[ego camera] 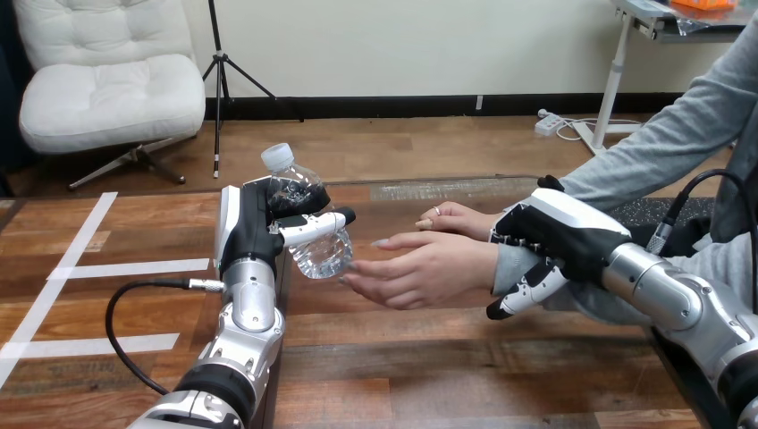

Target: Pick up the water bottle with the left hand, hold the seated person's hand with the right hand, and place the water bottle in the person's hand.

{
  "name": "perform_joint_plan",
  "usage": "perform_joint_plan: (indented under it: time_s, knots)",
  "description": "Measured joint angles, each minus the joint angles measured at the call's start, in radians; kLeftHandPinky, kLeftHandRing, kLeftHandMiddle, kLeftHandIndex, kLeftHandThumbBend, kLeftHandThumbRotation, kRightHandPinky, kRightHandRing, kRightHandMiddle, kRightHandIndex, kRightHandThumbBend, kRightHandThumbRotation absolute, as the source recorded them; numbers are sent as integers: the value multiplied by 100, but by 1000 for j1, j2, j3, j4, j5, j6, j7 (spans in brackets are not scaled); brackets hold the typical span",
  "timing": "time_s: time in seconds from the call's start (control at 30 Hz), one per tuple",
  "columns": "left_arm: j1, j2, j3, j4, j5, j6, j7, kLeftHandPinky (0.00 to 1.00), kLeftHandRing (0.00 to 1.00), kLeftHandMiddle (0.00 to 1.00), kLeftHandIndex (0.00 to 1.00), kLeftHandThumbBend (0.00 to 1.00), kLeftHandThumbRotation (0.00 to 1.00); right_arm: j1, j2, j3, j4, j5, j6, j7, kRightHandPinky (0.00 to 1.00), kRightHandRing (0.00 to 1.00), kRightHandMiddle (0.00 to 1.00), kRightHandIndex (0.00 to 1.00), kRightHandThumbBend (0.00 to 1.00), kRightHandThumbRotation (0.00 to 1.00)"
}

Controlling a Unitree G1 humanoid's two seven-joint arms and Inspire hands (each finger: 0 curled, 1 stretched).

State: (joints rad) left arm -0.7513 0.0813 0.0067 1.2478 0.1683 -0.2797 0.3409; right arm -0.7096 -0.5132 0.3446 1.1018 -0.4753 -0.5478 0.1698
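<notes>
Nearly there. My left hand [255, 228] grips the water bottle [322, 255], held just beside the person's hand [425, 268]. My right hand [559, 234] clasps the person's wrist [508, 266]. I'd ease the bottle into the open palm and release once it's seated.

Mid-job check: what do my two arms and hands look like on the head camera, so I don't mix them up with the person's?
The left forearm and right forearm are smooth silver metal. The left hand and right hand are black, with white shells on the back and black-and-white jointed fingers. A black cable plugs in at the left wrist, another at the right.
</notes>
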Motion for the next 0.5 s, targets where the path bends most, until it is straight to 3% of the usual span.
perform_joint_plan:
  time_s: [0.5]
  knots:
    - [0,0,-1,0,1,0,0,42,46,47,51,76,0,0,-4,-2,0,0,-1,-8,31,34,39,39,82,0]
